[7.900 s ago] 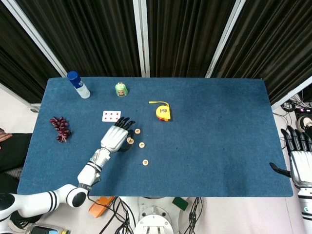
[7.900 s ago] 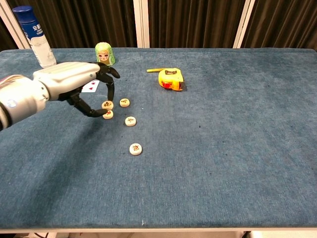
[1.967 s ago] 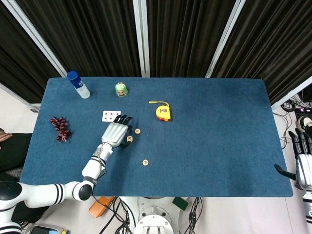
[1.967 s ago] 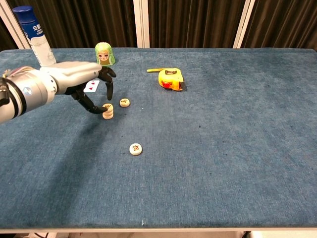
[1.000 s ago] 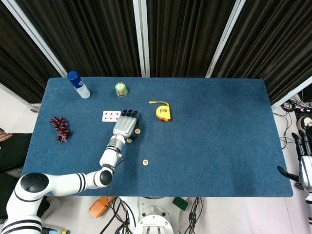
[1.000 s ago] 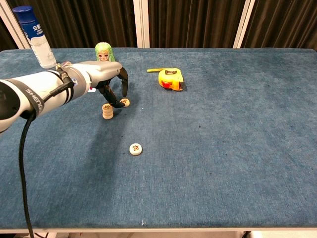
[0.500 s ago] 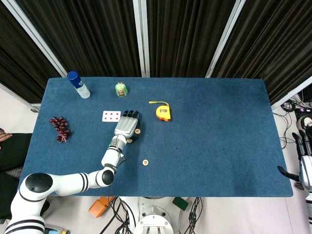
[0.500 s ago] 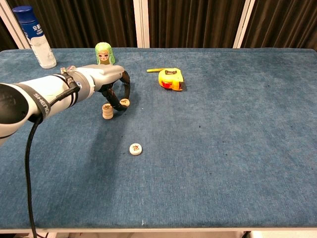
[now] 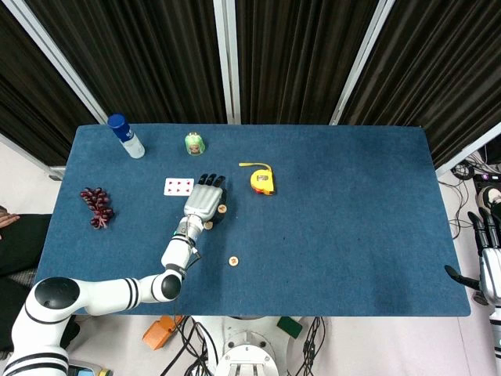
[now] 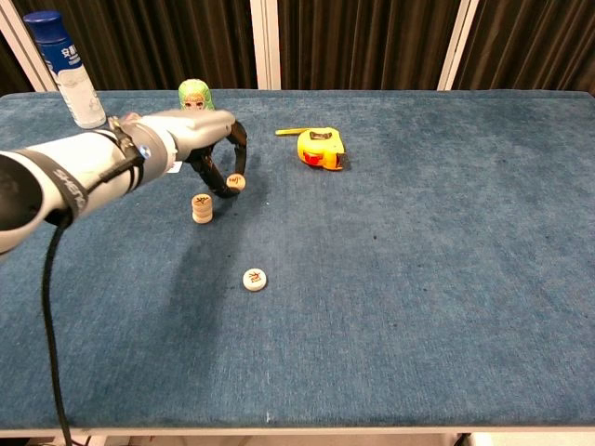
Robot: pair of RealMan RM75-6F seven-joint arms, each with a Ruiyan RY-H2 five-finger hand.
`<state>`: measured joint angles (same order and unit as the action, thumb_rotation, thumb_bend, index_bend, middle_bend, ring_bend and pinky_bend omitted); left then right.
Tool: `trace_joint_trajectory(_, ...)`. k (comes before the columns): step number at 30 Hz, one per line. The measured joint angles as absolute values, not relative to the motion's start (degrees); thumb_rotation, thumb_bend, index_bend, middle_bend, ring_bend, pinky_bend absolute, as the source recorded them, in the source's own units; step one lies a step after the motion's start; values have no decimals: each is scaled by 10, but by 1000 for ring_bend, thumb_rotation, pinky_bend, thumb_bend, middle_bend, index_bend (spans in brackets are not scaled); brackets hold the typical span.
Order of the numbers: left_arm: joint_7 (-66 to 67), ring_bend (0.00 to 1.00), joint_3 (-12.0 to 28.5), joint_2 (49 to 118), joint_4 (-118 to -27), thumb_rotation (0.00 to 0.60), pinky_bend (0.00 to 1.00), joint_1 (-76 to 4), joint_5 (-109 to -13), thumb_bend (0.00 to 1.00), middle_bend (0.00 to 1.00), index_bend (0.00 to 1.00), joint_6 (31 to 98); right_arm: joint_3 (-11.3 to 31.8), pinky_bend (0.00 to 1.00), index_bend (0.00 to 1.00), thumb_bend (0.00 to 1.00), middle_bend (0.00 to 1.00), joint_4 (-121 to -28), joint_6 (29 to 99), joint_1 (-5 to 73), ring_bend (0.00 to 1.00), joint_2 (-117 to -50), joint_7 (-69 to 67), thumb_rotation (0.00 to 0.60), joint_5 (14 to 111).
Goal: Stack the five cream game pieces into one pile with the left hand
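The left hand (image 10: 209, 139) now pinches a cream piece (image 10: 236, 181) in its fingers (image 10: 240, 153), lifted off the bench (image 10: 418, 232) just beside the pile (image 10: 201, 208).

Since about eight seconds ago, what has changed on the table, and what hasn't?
The pile grew: the piece that lay just right of it is now stacked, making three. The left hand then moved right and now pinches the piece there, lifted off the cloth. The single piece nearer the front, tape measure, doll and bottle have not moved.
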<state>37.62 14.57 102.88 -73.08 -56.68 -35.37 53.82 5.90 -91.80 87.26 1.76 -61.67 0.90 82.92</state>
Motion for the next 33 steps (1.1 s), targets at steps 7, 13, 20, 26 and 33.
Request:
trace_joint_trajectory(7, 366, 0, 132, 969, -827, 600, 0, -539, -390, 352, 82, 515, 569, 60, 73, 0, 173, 44, -914, 867, 22, 0, -618, 6, 600, 829)
trace_joint_trajectory(13, 348, 0, 100, 923, -896, 600, 0, -503, -416, 332, 82, 515, 586, 61, 72, 0, 173, 44, -912, 863, 26, 0, -620, 7, 600, 830)
trace_joint_trajectory(20, 339, 0, 86, 921, -902, 600, 0, -494, -422, 328, 82, 508, 581, 60, 71, 0, 173, 44, -915, 865, 28, 0, -621, 10, 600, 834)
trace_joint_trajectory(26, 338, 0, 91, 930, -887, 600, 0, -499, -413, 327, 82, 501, 576, 60, 71, 0, 174, 44, -916, 867, 25, 0, -620, 11, 600, 833)
trace_joint_trajectory(33, 348, 0, 93, 938, -868, 600, 0, -506, -394, 321, 81, 497, 570, 59, 71, 0, 174, 44, -915, 868, 25, 0, -621, 10, 600, 832)
